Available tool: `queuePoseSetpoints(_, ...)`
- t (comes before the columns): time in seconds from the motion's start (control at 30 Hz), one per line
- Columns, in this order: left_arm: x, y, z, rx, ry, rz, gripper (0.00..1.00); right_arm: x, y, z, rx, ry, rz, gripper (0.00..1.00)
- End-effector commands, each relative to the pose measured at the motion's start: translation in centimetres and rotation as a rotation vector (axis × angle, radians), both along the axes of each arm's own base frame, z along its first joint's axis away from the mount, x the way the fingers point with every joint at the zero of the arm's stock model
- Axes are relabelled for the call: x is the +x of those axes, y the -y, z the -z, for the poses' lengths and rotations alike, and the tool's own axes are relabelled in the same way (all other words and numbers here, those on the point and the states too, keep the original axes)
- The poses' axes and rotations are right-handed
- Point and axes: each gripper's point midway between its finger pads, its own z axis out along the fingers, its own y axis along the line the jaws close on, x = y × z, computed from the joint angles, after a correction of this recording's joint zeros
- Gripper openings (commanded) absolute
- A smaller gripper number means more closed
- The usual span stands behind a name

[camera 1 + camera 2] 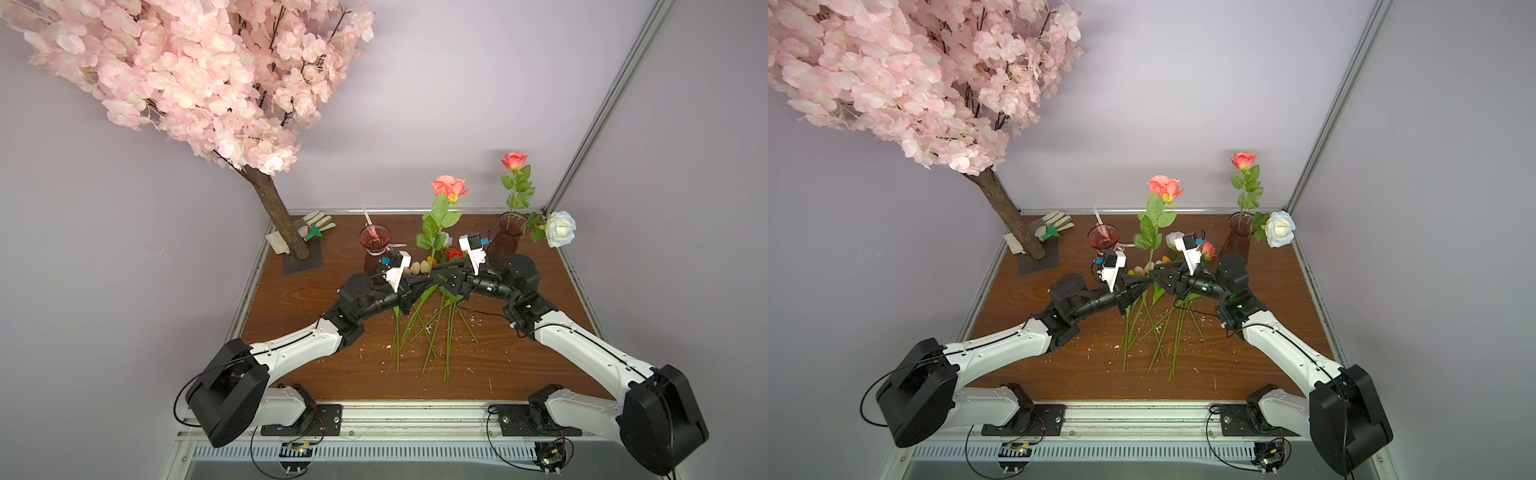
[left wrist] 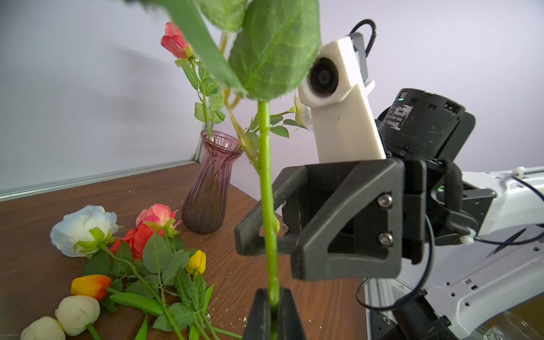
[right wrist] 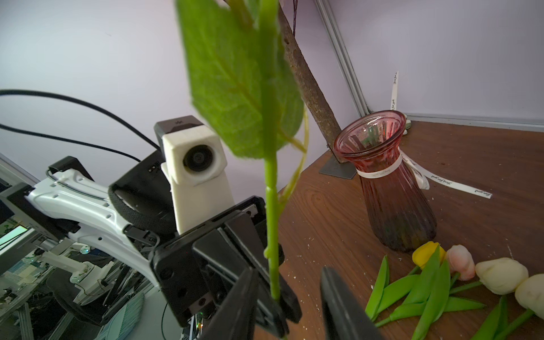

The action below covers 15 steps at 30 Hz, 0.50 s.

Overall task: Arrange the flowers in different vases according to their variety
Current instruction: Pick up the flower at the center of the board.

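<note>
Wooden table [image 1: 519, 365]: plain vase [image 1: 505, 241] holds coral rose [image 1: 514, 160] and white rose [image 1: 560, 228]; left gripper [image 2: 273, 309] clamps third rose [image 1: 449, 188] by its stem, right gripper [image 3: 288, 273] gaping around it.

Plain ribbed purple vase [image 1: 503, 245] is stood upright at the far right of the table. A red-pink rose [image 1: 514, 160] is seated upright in it, and a white rose [image 1: 560, 228] is leaned out over its rim. Ribboned vase [image 3: 394, 191] is stood upright far left of centre, with a pale ribbon tied at its neck. Tall coral-pink rose [image 1: 449, 189] is seen vertical between the vases, lifted off the pile. The rest are laid flat in a pile: loose white rose [image 2: 84, 229], red rose [image 2: 137, 240], small coral rose [image 2: 159, 213], yellow tulip [image 2: 196, 262], orange tulip [image 2: 91, 285], cream tulips [image 2: 78, 315], pink tulip [image 3: 460, 262]. Their green stems [image 1: 428, 332] are fanned toward the near edge.
</note>
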Motion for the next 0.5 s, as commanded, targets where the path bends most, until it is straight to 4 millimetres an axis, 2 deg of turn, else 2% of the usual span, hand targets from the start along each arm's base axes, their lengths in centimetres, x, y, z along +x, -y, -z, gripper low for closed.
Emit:
queuePoseSetpoints(0.0,-0.48,0.56,-1.67,-0.027,0.059,0.031,0.00,-0.16,-0.60,-2.65,0.031,0.077,-0.016,0.36)
queuePoseSetpoints(0.23,-0.47,0.74,-1.07,-0.016,0.052,0.039,0.00,0.00,-1.13,-3.02,0.033,0.085,-0.014,0.30)
queuePoseSetpoints(0.33,-0.51,0.71,-1.02,-0.013,0.055,0.039,0.00,0.11,-1.29,-3.08,0.031,0.086,-0.016,0.17)
queuePoseSetpoints(0.4,-0.37,0.67,-1.10,-0.011,0.056,0.031,0.00,0.28,-1.24,-3.12,0.027,0.088,-0.005,0.03)
queuePoseSetpoints(0.43,-0.25,0.62,-1.21,-0.010,0.054,0.023,0.06,0.36,-1.17,-3.20,0.025,0.093,0.002,0.00)
queuePoseSetpoints(0.47,-0.07,0.53,-1.18,-0.005,0.052,0.010,0.22,0.53,-1.07,-3.29,0.018,0.098,0.016,0.00)
